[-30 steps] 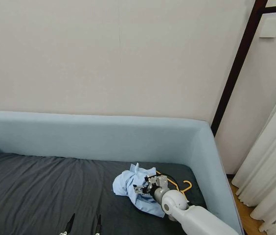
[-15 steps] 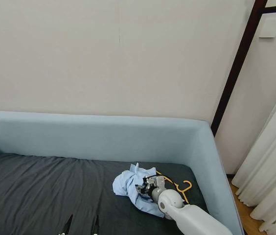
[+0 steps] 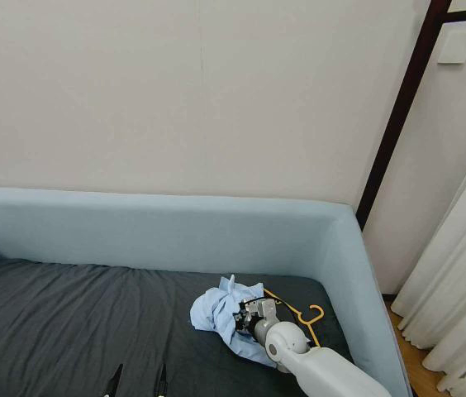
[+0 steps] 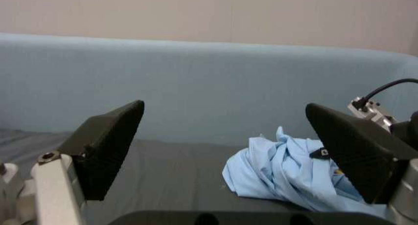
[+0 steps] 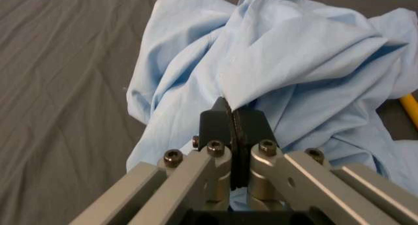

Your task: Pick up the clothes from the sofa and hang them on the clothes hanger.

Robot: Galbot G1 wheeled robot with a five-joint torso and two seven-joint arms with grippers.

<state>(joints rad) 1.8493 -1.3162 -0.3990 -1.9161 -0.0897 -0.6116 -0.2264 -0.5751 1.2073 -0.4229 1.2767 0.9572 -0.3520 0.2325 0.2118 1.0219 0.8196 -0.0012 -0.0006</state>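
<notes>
A crumpled light blue shirt (image 3: 216, 308) lies on the dark grey sofa seat (image 3: 68, 322), near its right end. A yellow hanger (image 3: 301, 317) lies just right of it, partly under the cloth. My right gripper (image 3: 244, 314) rests on the shirt's right side. In the right wrist view it (image 5: 232, 116) is shut, pinching a fold of the shirt (image 5: 294, 49); the hanger's tip (image 5: 410, 107) shows at the edge. My left gripper (image 3: 139, 379) is held high over the seat's front. It stands open in the left wrist view (image 4: 225, 151), facing the shirt (image 4: 281, 171).
The sofa's light blue backrest (image 3: 150, 227) runs behind the seat and its right armrest (image 3: 357, 273) rises beside the hanger. White curtains (image 3: 464, 298) and a dark door frame (image 3: 398, 116) stand to the right. The seat's left part is bare.
My right arm has edged slightly left and farther onto the shirt. The shirt, hanger and left gripper lie as before.
</notes>
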